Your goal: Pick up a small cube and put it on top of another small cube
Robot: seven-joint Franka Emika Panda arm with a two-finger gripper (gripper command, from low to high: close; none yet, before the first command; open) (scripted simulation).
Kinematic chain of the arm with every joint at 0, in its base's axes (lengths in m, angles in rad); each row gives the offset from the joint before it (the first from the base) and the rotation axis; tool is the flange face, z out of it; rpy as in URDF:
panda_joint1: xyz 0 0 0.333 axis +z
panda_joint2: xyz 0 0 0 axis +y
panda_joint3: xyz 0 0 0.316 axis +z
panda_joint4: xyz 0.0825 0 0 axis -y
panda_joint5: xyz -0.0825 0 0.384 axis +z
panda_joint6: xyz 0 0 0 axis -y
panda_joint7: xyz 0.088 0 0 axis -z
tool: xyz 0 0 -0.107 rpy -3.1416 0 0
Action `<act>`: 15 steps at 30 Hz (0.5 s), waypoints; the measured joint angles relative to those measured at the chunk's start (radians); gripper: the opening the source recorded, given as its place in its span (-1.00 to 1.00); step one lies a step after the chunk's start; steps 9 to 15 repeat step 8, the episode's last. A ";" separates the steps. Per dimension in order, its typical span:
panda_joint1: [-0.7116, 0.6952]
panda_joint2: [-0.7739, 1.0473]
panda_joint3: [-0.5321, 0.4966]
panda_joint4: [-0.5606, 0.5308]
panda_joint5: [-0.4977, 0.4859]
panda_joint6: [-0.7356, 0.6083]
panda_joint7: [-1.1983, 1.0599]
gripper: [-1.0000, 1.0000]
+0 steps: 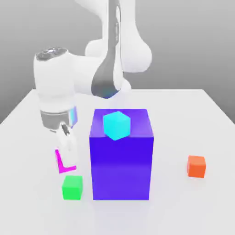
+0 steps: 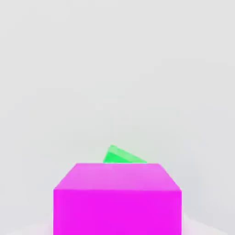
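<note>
**Pink cube in the jaws, green cube just beside and below**

At the exterior view's left, beside the large blue-purple block, the gripper points down at the white table with its jaws drawn together on the small magenta cube. Only a sliver of pink shows past the white fingers there; in the hand view the magenta cube sits square and close under the camera, its top face level. It is held up off the table.

The relation that matters for the coming move is where the landing spot lies from the held cube. The nearest small cube is the green cube, standing on the table below the magenta one, toward the camera in the exterior view and slightly to that view's right. In the hand view a corner of the green cube peeks out just beyond the far edge of the pink one, turned at an angle to it.

2 other candidates lie farther off: an orange cube well apart at the exterior view's right, and a cyan cube on top of the tall block.

My judgement: the grasp looks made, and the stacking is not yet done. The next move calls for a short shift over the green cube, likely a small wrist turn to square the faces, and then a lowering onto it.
</note>
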 joint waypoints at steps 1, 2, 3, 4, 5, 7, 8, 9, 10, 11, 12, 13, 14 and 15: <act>0.000 0.028 0.000 0.000 -0.004 0.028 -0.001 -1.00; 0.005 0.060 -0.005 0.001 -0.008 0.059 0.000 -1.00; 0.004 0.093 -0.004 0.002 -0.009 0.091 0.000 -1.00; 0.006 0.127 -0.005 0.003 -0.008 0.123 -0.002 -1.00; 0.006 0.159 -0.004 0.004 -0.006 0.154 -0.003 1.00; 0.006 0.159 -0.004 0.004 -0.006 0.154 -0.003 1.00; 0.006 0.159 -0.004 0.004 -0.006 0.154 -0.003 1.00; 0.006 0.159 -0.004 0.004 -0.006 0.154 -0.003 1.00; 0.006 0.159 -0.004 0.004 -0.006 0.154 -0.003 1.00; 0.006 0.159 -0.004 0.004 -0.006 0.154 -0.003 1.00; 0.006 0.159 -0.004 0.004 -0.006 0.154 -0.003 1.00; 0.006 0.159 -0.004 0.004 -0.006 0.154 -0.003 1.00; 0.006 0.159 -0.004 0.004 -0.006 0.154 -0.003 1.00; 0.006 0.159 -0.004 0.004 -0.006 0.154 -0.003 1.00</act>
